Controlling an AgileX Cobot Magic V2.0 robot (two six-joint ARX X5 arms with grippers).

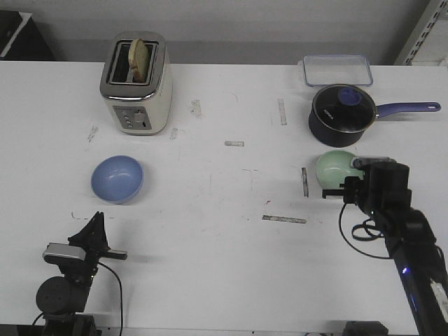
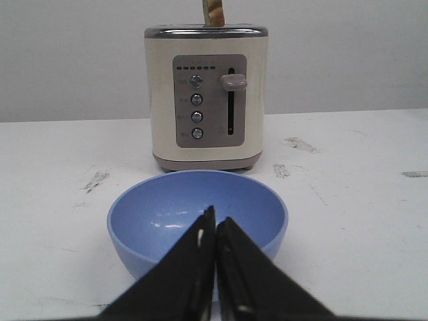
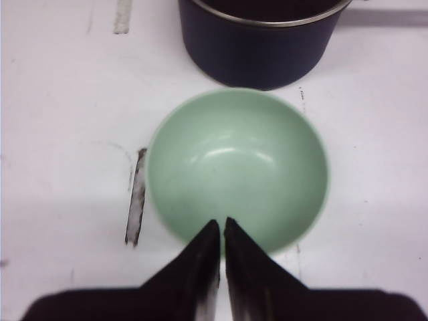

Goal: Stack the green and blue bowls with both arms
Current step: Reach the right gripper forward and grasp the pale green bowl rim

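Observation:
The blue bowl (image 1: 117, 178) sits upright on the white table at the left, in front of the toaster. My left gripper (image 1: 96, 218) hovers above the table, a short way on the near side of it, jaws shut and empty. In the left wrist view its tips (image 2: 215, 219) point at the blue bowl (image 2: 167, 214). The green bowl (image 1: 333, 168) sits at the right, just in front of the saucepan, partly hidden by my right arm. My right gripper (image 1: 350, 179) hovers over its near rim, shut and empty. In the right wrist view its tips (image 3: 221, 226) overlap the green bowl (image 3: 237, 164).
A cream toaster (image 1: 135, 87) with a bread slice stands at the back left. A dark saucepan (image 1: 341, 115) with a purple handle stands right behind the green bowl, close to it (image 3: 257, 47). A clear lidded container (image 1: 336, 69) lies at the back right. Tape marks dot the table.

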